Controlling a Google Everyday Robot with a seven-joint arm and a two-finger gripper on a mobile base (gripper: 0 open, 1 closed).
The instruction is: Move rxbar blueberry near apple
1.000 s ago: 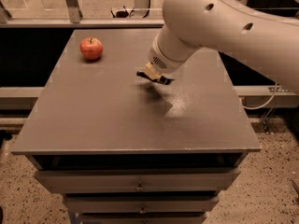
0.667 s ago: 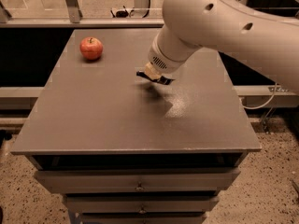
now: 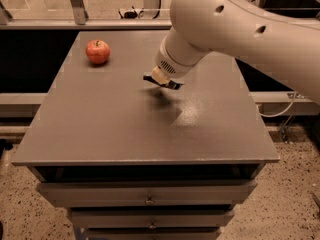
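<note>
Gripper (image 3: 162,81): positioned above the middle of the table (image 3: 100,129), slightly toward the far side, at the end of a thick white arm (image 3: 240,24) entering from the upper right. The wrist housing covers most of it, but it is shut; whether it is clamped on anything thin cannot be told.

Rxbar blueberry: not positively identified. A thin dark strip (image 3: 174,85) projects beneath the gripper, roughly level and clear of the tabletop, with a shadow (image 3: 162,103) on the surface directly below. Whether this strip is the bar or part of the gripper cannot be told; no lettering can be read on it.

Apple (image 3: 97,51): red, upright with stem on top, resting on the far-left part of the table, well apart from the gripper and to its left.

Surface: flat, matte, dark grey top, with a pale sheen right of centre. Drawers (image 3: 150,194) with small pulls are stacked below the near edge.

Room: speckled floor (image 3: 292,199) on either side; metal posts (image 3: 75,4) and a rail stand beyond the far edge; a pale cable (image 3: 280,110) hangs at right.
</note>
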